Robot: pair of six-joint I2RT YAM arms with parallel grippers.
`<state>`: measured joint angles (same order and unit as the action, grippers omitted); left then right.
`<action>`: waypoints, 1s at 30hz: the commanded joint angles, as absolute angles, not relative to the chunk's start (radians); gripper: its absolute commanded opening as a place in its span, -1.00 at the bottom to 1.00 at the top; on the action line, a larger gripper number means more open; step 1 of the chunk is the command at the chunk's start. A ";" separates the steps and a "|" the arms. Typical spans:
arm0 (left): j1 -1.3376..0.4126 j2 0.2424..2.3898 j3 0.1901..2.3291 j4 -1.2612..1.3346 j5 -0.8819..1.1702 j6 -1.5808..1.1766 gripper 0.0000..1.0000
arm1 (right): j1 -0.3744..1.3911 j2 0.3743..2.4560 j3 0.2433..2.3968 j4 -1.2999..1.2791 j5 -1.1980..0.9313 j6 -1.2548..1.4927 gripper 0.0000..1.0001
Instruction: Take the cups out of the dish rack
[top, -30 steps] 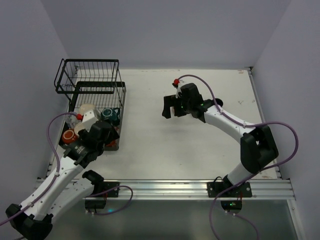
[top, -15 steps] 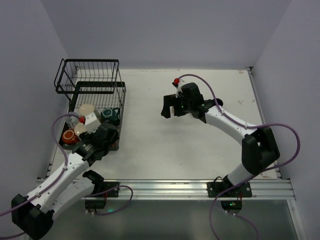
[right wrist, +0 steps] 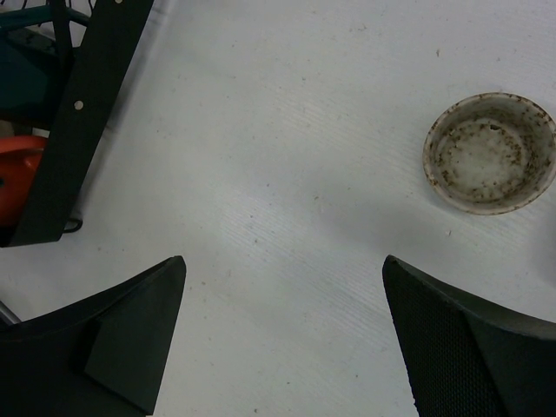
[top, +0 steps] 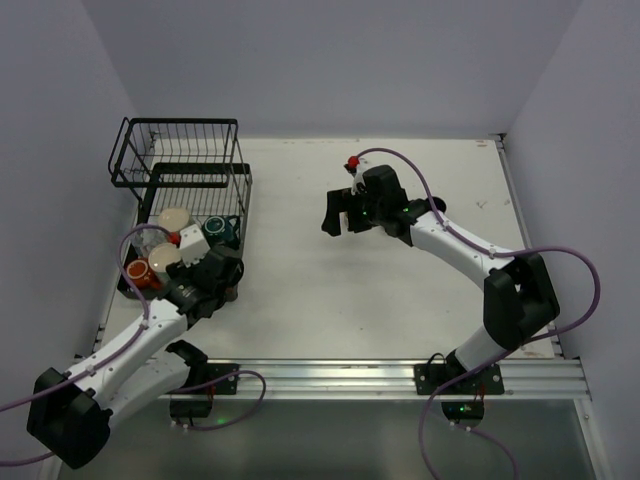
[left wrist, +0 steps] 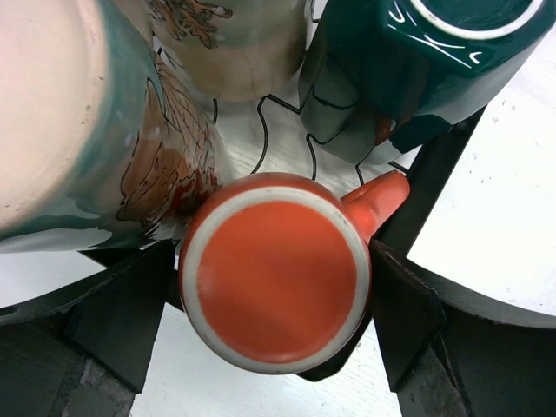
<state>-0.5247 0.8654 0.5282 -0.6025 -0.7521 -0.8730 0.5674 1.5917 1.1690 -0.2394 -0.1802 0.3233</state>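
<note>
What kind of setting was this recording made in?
Most likely a lab test cell, not a real kitchen: a bare white table boxed in by plain lavender walls, an aluminium mounting rail along its near edge, and a dish rack of cups staged at the left.

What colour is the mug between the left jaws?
The mug is orange-red with a pale ring; clearest in the left wrist view.

The big cream and teal cup (left wrist: pixel 78 113) runs off the left wrist view's left and top edges. The dark teal cup (left wrist: pixel 408 61) is cut at the top. In the right wrist view an orange cup (right wrist: pixel 13 174) peeks from behind a dish rack (right wrist: pixel 87 113) bar. From above, the left arm (top: pixel 150 325) covers the rack's near corner.
</note>
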 commanded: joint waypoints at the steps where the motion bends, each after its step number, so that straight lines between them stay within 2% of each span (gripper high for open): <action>1: -0.528 0.867 0.506 -0.516 -0.822 -0.853 0.86 | 0.569 1.571 1.169 -0.203 -0.213 0.334 0.93; 3: -0.528 0.873 0.508 -0.496 -0.819 -0.847 0.86 | 0.569 1.569 1.169 -0.199 -0.219 0.334 0.93; 6: -0.528 0.882 0.509 -0.482 -0.808 -0.839 0.75 | 0.571 1.568 1.169 -0.196 -0.222 0.336 0.93; 10: -0.528 0.858 0.515 -0.485 -0.801 -0.831 0.15 | 0.569 1.566 1.167 -0.196 -0.224 0.339 0.93; 13: -0.528 0.824 0.534 -0.498 -0.787 -0.819 -0.13 | 0.569 1.560 1.164 -0.192 -0.232 0.344 0.93; 16: -0.528 0.795 0.567 -0.526 -0.767 -0.799 -0.29 | 0.569 1.551 1.160 -0.181 -0.259 0.354 0.93; 24: -0.528 0.736 0.693 -0.587 -0.718 -0.752 -0.50 | 0.569 1.480 1.115 -0.097 -0.373 0.411 0.93; 30: -0.528 0.692 0.799 -0.611 -0.614 -0.733 -0.56 | 0.569 1.384 1.040 0.026 -0.429 0.478 0.93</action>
